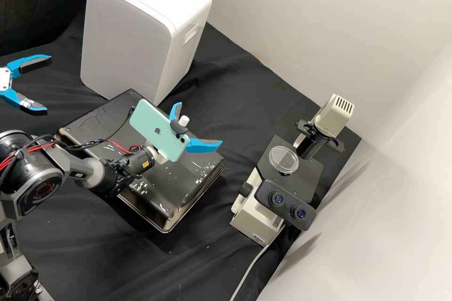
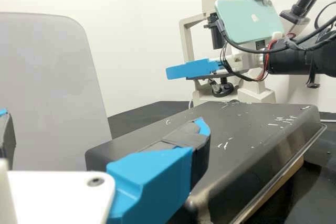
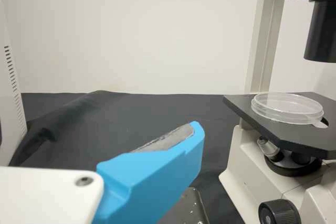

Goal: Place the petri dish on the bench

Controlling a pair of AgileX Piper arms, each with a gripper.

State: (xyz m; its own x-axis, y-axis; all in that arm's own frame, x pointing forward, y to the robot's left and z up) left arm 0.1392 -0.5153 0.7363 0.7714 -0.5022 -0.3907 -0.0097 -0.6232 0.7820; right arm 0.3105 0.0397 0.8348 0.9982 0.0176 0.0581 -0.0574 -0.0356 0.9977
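Fingers [image 1: 203, 145] apart, right gripper [image 1: 199, 123]; petri dish [image 1: 284, 159] flat on microscope stage [image 1: 308, 171].

Petri dish [image 1: 283, 159] on microscope [image 1: 254, 223] stage, R side of surface [image 1: 235, 84]. Tray [image 1: 183, 188] at centre, box unit [image 1: 141, 33] behind it; right gripper [image 1: 200, 123] over tray, prob. not touching.

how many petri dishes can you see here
1. The petri dish lies on the stage of the microscope, to the right of the dark tray in the high view. The white box could hide others.
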